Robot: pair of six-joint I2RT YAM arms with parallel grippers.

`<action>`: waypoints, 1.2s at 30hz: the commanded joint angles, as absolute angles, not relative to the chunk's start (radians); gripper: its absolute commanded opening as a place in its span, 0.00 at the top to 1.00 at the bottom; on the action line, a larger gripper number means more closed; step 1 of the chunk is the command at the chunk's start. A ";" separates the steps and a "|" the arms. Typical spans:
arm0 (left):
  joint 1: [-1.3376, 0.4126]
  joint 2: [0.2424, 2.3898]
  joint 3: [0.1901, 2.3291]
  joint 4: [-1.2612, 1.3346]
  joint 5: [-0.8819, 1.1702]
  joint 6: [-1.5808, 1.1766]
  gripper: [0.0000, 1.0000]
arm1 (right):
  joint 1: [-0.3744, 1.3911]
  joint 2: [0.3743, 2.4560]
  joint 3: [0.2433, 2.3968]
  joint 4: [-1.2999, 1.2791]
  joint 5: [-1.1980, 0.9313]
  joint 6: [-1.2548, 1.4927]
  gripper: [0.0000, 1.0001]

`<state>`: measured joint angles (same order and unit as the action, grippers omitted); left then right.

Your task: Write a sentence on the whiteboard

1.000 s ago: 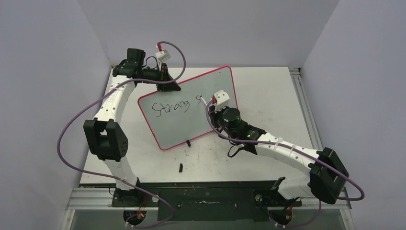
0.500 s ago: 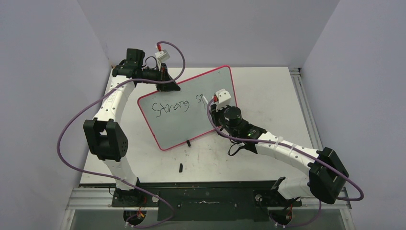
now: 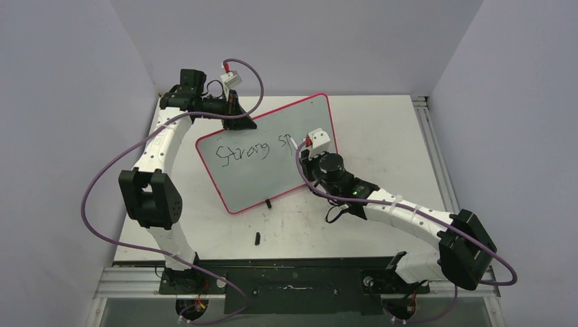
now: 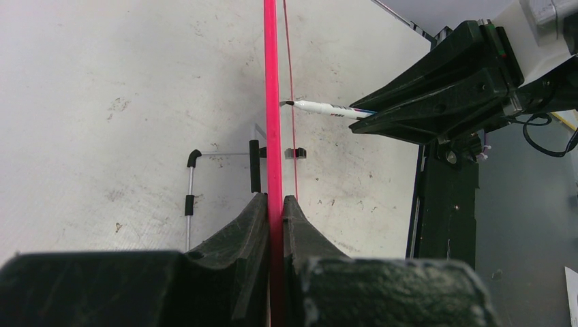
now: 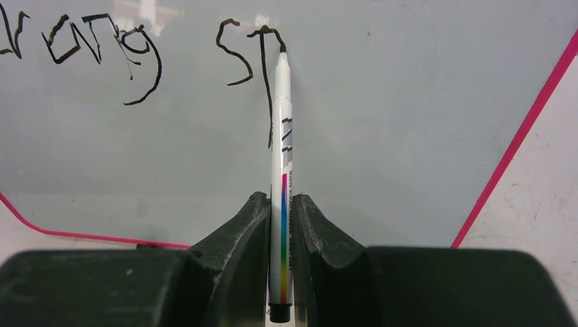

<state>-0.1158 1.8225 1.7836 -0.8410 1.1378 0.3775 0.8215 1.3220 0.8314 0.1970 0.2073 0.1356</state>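
Right wrist cam: our right gripper (image 5: 281,208) is clamped shut on the marker (image 5: 281,136), tip touching the whiteboard (image 5: 422,116) at the top of the "p". The sentence (image 5: 140,51) reads "Strong sp" so far. Our left gripper (image 4: 274,208) pinches the board's pink rim (image 4: 271,82), we reckon so it won't slide under pen pressure. The board sits angled mid-table (image 3: 382,129).

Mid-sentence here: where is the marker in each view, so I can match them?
Top external: marker centre, on the whiteboard after "Strong".
Left wrist: marker upper middle, tip beside the pink-red rim.
Right wrist: marker centre, upright in the right tool.
Shared landmark: the pink-red rim.
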 commanded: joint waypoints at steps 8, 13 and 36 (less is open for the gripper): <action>-0.140 1.832 1.735 -0.983 1.178 0.407 1.00 | 0.819 1.303 0.798 0.229 0.217 0.162 0.95; -0.139 1.833 1.735 -0.983 1.178 0.407 1.00 | 0.835 1.305 0.798 0.231 0.204 0.153 0.95; -0.139 1.833 1.727 -0.968 1.167 0.394 1.00 | 0.878 1.218 0.804 0.189 0.247 0.147 0.95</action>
<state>-0.1158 1.8217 1.7821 -0.8402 1.1423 0.3775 0.8669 1.2987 0.8009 0.1875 0.2108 0.1493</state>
